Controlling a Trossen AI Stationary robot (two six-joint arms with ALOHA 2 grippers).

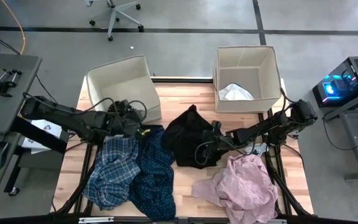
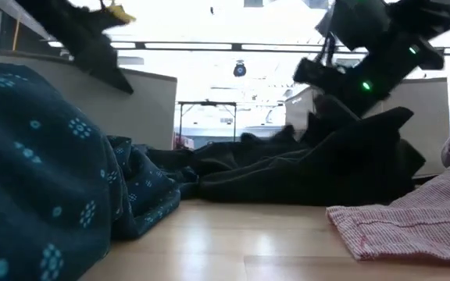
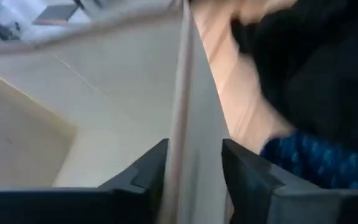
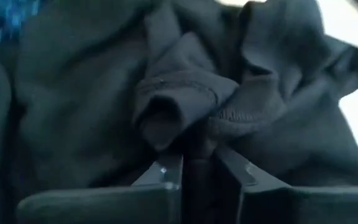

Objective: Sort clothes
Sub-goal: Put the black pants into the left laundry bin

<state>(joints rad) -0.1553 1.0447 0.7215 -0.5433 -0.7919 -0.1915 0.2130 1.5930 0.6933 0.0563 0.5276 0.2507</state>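
A black garment [image 1: 191, 134] lies at mid-table, and my right gripper [image 1: 211, 148] is shut on its near right part. A blue-white plaid shirt [image 1: 110, 171] and a dark navy patterned shirt [image 1: 154, 174] lie at the near left. A pale pink garment [image 1: 244, 186] lies at the near right. My left gripper [image 3: 194, 171] is open at the left beige box [image 1: 120, 81], one finger on each side of the box's near wall. My left gripper stands astride the rim of the left box's near wall; I cannot tell whether its fingers touch it. My right gripper pinches a bunched fold of the black garment [image 4: 194, 134] between its two fingers, slanting down from the table's right. The fold is drawn up into a peak [image 2: 326, 117], and the rest lies on the table.
A second beige box [image 1: 247, 68] stands at the far right with a white cloth [image 1: 235, 93] inside. The navy shirt [image 2: 37, 179] and the pink garment [image 2: 412, 218] flank a strip of bare wood near the front edge.
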